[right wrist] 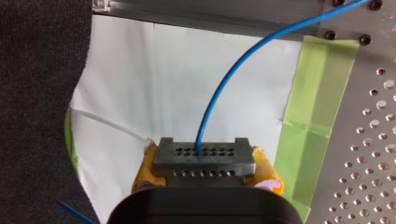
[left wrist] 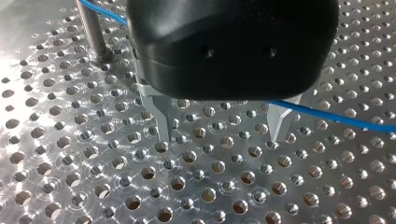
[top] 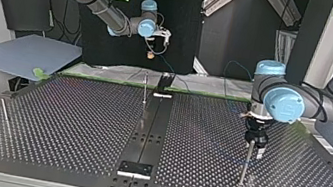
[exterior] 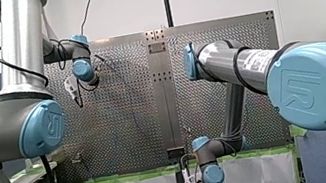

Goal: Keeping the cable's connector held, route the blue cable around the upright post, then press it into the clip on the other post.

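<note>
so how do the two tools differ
My left arm's black metal-fingered tool is open; my right arm's yellow-padded tool is shut on the dark grey connector. Left tool hangs over the perforated metal table, right tool beyond its edge. The blue cable runs by both.

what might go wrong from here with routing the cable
1. The left gripper is open, and the cable runs loose past one finger. Closing may miss it or pinch it.
2. The post stands close beside that gripper, so swinging round it might knock it.
3. The cable curves up from the connector held in the right gripper. A hard pull could tug the connector out.
</note>
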You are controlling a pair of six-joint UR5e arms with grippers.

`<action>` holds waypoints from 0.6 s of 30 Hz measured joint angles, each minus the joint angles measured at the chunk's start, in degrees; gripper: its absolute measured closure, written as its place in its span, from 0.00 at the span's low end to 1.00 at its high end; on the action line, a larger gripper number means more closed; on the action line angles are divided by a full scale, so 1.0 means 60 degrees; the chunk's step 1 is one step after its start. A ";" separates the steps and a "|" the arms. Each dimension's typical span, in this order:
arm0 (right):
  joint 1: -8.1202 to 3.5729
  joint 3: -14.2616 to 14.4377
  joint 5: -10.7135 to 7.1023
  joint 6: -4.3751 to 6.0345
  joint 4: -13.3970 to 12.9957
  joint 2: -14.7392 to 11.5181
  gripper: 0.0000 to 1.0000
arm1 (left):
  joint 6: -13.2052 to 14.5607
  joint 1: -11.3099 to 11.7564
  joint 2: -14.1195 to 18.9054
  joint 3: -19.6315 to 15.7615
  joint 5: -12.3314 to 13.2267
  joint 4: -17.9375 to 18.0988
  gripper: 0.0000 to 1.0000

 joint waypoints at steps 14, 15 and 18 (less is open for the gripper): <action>0.0087 0.0461 0.0035 0.0001 -0.0138 -0.0024 1.00 | -0.0007 -0.0045 -0.0004 -0.0001 0.0018 -0.0069 0.00; 0.0091 0.0527 0.0038 0.0000 -0.0183 -0.0039 1.00 | -0.0014 -0.0045 -0.0006 -0.0001 0.0020 -0.0070 0.00; 0.0083 0.0782 0.0043 0.0002 -0.0405 -0.0172 1.00 | -0.0031 -0.0046 -0.0003 0.0000 0.0022 -0.0071 0.00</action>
